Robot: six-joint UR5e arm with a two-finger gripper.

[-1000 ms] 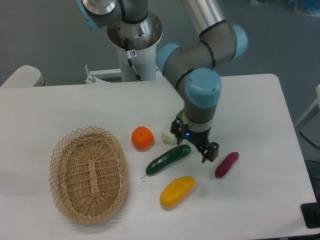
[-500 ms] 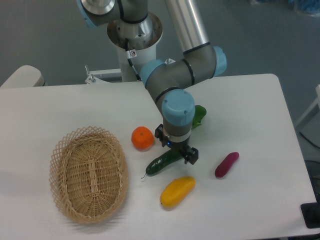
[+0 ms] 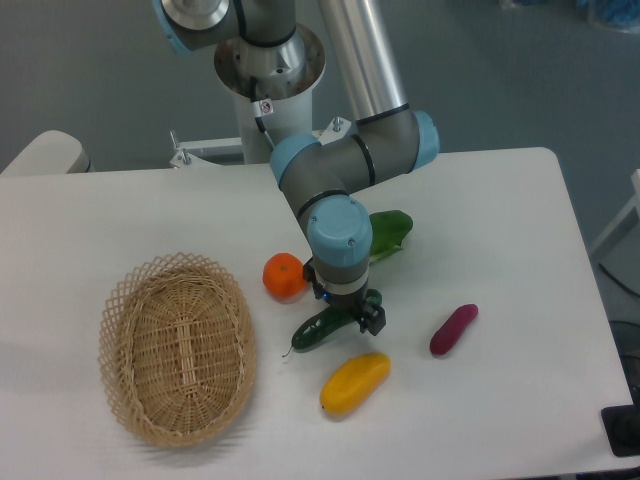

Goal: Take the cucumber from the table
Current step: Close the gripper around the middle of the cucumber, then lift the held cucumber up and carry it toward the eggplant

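A white table (image 3: 130,215) is seen from above, with 1 robot arm (image 3: 345,175) reaching down over it. Places are given relative to the cucumber (image 3: 318,329), which lies on the table near the middle, dark green and angled, its thin stem end pointing lower left. Far to its left a woven oval basket (image 3: 177,347) is set on the table. Just up and left of the cucumber an orange (image 3: 284,276) is seen. The gripper (image 3: 345,311) is lowered over the cucumber's upper right end, hiding that end; a dark finger (image 3: 371,317) is seen beside it, and the fingers are open, not closed on it. Just below the cucumber lies a yellow fruit (image 3: 354,383). Up and right, a leafy green vegetable (image 3: 389,233) shows behind the arm. Well to the right lies a purple sweet potato (image 3: 453,329).
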